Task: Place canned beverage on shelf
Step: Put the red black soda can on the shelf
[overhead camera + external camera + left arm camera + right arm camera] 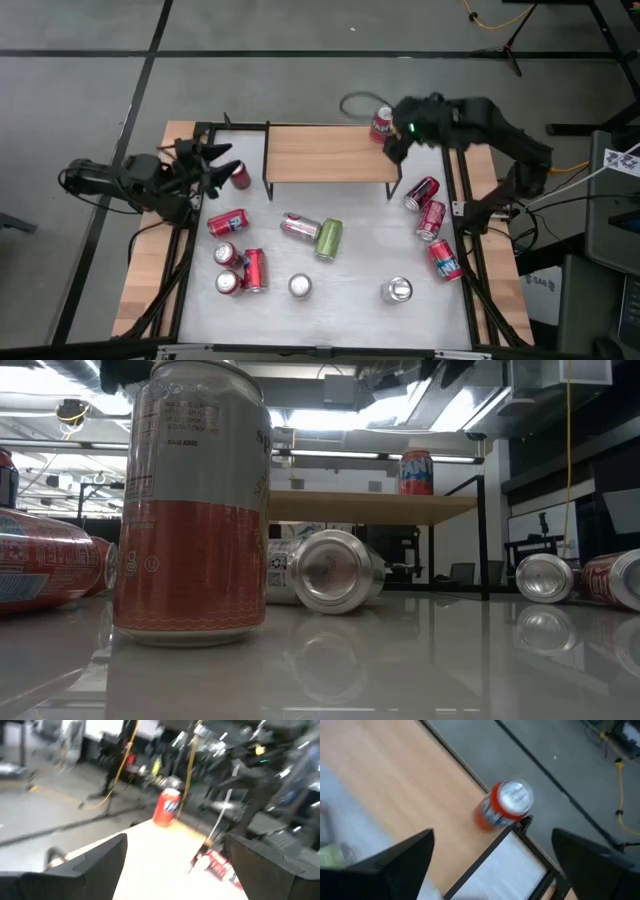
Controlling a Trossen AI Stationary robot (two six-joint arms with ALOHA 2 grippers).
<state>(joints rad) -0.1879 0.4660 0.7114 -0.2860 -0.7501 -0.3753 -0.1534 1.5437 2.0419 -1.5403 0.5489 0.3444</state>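
The shelf (pixel 330 152), a light-wood plank on thin black legs, stands at the table's far side. A red can (pixel 381 124) stands upright on the plank's far right corner; it also shows in the low view (pixel 416 472), the right wrist view (pixel 504 806) and the left wrist view (pixel 166 807). My right gripper (pixel 393 147) is open just beside and above that can, its fingers (pixel 395 862) apart and clear of it. My left gripper (pixel 222 165) is open and empty at the table's far left, beside an upright red can (pixel 240 177).
Several cans lie or stand on the white table: a green one (pixel 328 238) and a silver one (pixel 298 228) in the middle, red ones at the left (pixel 228 222) and right (pixel 432 220), upright ones near the front (pixel 398 291). One upright can (pixel 195 500) fills the low view's foreground.
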